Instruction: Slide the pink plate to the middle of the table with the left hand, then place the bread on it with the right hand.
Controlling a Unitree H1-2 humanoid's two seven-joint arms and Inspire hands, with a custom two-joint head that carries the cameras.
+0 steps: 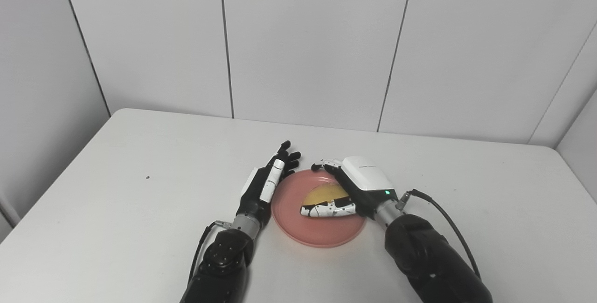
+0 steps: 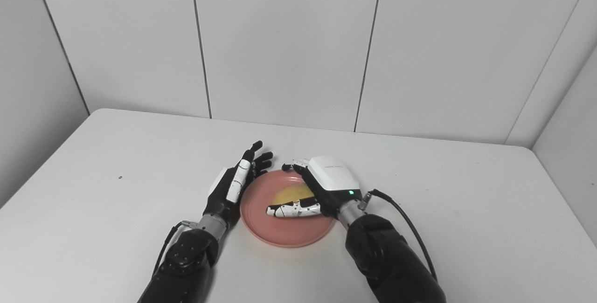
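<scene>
- We see the plate (image 1: 318,228) lying near the middle of the table (image 1: 140,210), a little toward the near edge, between our two hands.
- Our left hand (image 1: 268,179) stands on edge just beside the plate's left rim, fingers (image 1: 287,151) stretched out straight toward the far side and gripping nothing; whether it touches the rim we cannot tell.
- Our right hand (image 1: 347,191) hangs over the plate's right half, its back turned up.
- The bread (image 1: 322,194) shows as a yellow patch on or just above the plate's middle, directly under the right palm and between thumb (image 1: 326,210) and fingers (image 1: 326,164).
- The right fingers curl round the bread, thumb on the near side, the others on the far side; they seem to grip it, though the hand hides the contact.
- The bread's long axis appears to run left to right, across the grip.
- We judge the slide done and the placing nearly so: the right hand is the one on the bread, and the coming move is to open upward and clear of it.
</scene>
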